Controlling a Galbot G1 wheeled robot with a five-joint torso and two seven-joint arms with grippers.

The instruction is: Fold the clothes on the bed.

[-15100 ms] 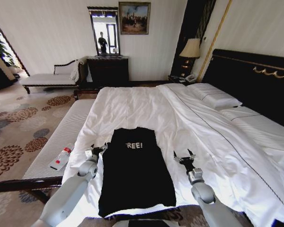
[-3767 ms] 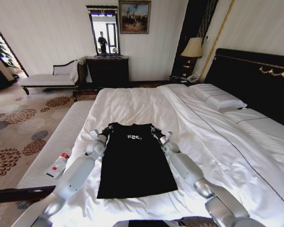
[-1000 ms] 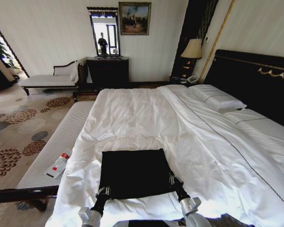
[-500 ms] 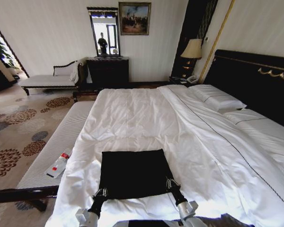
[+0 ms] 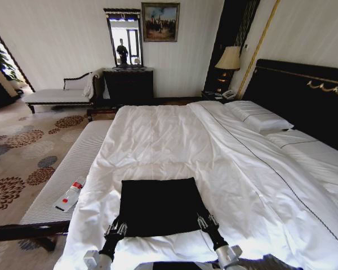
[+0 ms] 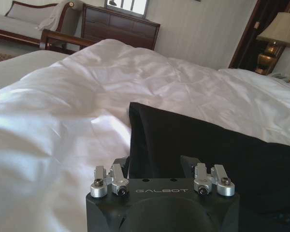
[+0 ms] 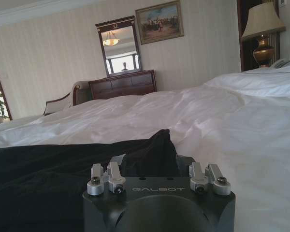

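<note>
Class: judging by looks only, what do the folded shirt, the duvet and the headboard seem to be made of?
Shirt: soft matte black knit, probably cotton; it lies limp, no shine.
Duvet: smooth white woven cloth, creased, faint sheen.
Headboard: dark, maybe wood or padded panel; gold-coloured trim.

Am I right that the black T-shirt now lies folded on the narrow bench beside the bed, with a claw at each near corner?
Not quite: the head view shows the folded T-shirt on the bed's white duvet, not the bench. The left claw and right claw are indeed at its near corners.
</note>
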